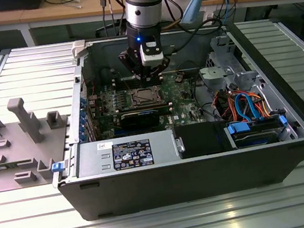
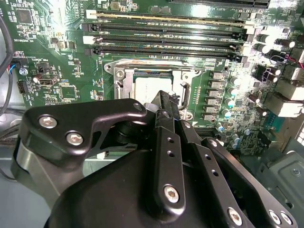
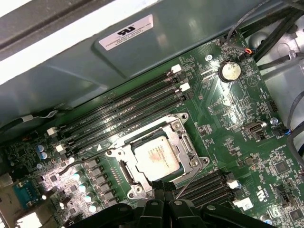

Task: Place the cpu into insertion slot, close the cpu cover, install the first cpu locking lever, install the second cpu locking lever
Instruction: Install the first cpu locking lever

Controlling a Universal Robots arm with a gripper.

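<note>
One cpu (image 3: 156,156) already sits in the slot (image 3: 124,167), cover (image 3: 186,138) down, fingers (image 3: 161,195) pinched narrow at its edge, probably working a lever.

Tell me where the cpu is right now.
The cpu sits in the insertion slot on the green motherboard, beside the long memory slots. In the first wrist view the claw hovers at its edge.

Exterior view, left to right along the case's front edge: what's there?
Grey fixture block outside the case → labelled silver power supply → black box → blue-latched drive bay.
</note>
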